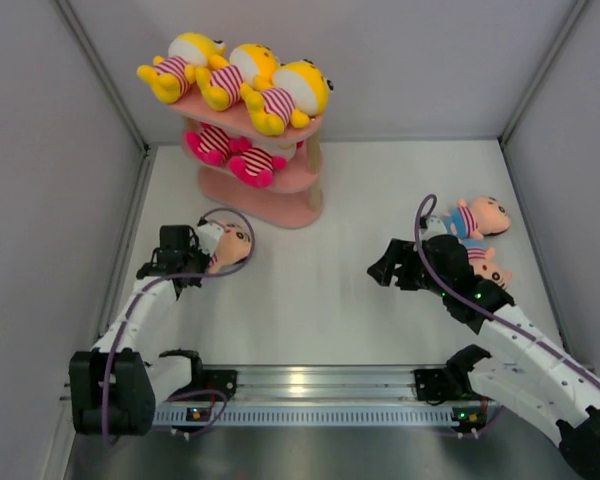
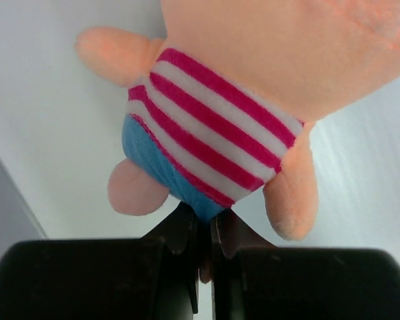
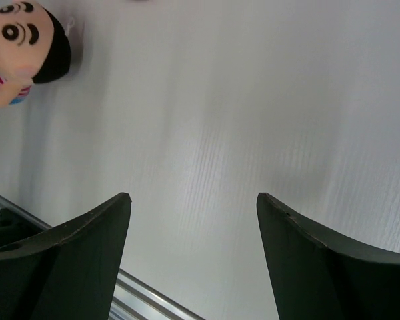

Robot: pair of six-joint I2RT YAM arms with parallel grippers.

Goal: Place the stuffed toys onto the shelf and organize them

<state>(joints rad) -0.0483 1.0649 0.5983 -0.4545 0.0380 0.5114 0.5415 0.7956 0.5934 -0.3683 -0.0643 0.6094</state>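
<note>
The pink three-tier shelf point(image 1: 298, 208) stands at the back left. Three yellow toys point(image 1: 248, 72) lie on its top board and two pink-and-white toys point(image 1: 235, 152) on the middle board. My left gripper point(image 1: 192, 258) is shut on the blue bottom of a peach-faced doll point(image 1: 230, 246), in front of the shelf to its left. In the left wrist view the jaws point(image 2: 205, 227) pinch that doll point(image 2: 220, 133). Two more peach-faced dolls point(image 1: 478, 217) point(image 1: 491, 266) lie at the right. My right gripper point(image 1: 385, 266) is open and empty point(image 3: 193, 200) just left of them.
Grey walls close in the table on the left, back and right. The metal base rail point(image 1: 310, 385) runs along the near edge. A peach-faced doll's head point(image 3: 23, 37) shows at the top left of the right wrist view.
</note>
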